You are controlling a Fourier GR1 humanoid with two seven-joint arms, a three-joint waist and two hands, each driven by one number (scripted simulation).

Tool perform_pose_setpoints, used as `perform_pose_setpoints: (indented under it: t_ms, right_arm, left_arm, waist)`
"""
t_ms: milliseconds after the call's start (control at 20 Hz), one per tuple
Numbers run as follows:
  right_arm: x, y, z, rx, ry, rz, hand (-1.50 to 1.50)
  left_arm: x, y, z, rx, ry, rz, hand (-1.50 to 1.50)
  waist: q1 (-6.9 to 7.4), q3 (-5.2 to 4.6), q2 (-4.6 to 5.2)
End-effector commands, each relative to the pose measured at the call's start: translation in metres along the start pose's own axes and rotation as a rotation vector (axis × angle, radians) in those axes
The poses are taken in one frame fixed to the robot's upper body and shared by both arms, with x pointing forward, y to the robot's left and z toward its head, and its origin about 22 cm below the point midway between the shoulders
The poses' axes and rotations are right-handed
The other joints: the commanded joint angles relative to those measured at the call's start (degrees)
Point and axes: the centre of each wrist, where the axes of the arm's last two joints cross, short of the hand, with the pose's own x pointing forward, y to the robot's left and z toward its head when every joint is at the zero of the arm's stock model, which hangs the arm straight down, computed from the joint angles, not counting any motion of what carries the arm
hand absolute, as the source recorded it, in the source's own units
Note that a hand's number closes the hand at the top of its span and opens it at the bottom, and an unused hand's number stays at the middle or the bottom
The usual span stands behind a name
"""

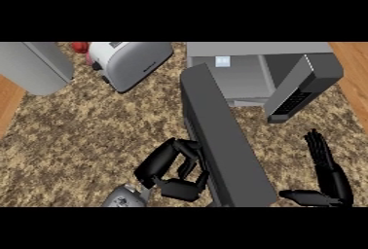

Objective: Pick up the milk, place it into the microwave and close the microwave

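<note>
Speckled brown granite-look counter [86, 131], rough mottled texture, with plain wood strips at the 9 and 3 o'clock edges. One microwave [244, 78] at 1 o'clock: grey boxy shell, smooth matte walls, cavity open toward the viewer. One milk [223, 61], small pale carton, sits inside that cavity near its back left corner, upright as far as can be told. One microwave door [223, 141], a long flat dark grey slab, swings out from the cavity's left side and runs down toward 6 o'clock, across the middle of the view. A dark panel with small buttons [298, 92] juts out at 2 o'clock, on the microwave's right side. One toaster [133, 61] at 11 o'clock, rounded silver body, white top, tilted diagonally; a red object [81, 47] peeks out just beside its upper left, shape not clear. One grey rounded appliance [36, 65] at 10 o'clock, smooth, cut off by the edge. Two black hands. Left hand [173, 170] at 7 o'clock, fingers curled against the left face of the door, touching it, nothing gripped inside them that can be seen. Right hand [327, 180] at 4 o'clock near the edge, fingers straight and pointing up, thumb out to the left, holding nothing, thumb tip right beside the door's near end.
</note>
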Motion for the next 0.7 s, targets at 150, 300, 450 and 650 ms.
perform_pose_setpoints:
  t_ms: [150,300,450,650]
  right_arm:
    - [0.03,-0.014,0.006,0.092,-0.09,-0.068,-1.5]
    - [0.045,-0.022,-0.003,0.113,-0.146,-0.109,-1.5]
    - [0.063,-0.015,-0.016,0.142,-0.167,-0.144,-1.5]
    - [0.078,-0.01,0.002,0.171,-0.176,-0.167,-1.5]
  left_arm:
    - [-0.054,-0.039,-0.016,0.005,0.029,-0.104,1.5]
    - [-0.059,-0.046,-0.02,0.074,-0.018,-0.118,1.5]
    - [-0.07,-0.043,-0.021,0.114,-0.049,-0.07,1.5]
    - [-0.064,-0.052,-0.033,0.12,-0.015,-0.083,1.5]
  waist:
    - [-0.54,-0.01,0.41]
    - [-2.09,-0.08,0.65]
    - [-2.61,-0.19,0.79]
    - [-4.0,-0.16,0.71]
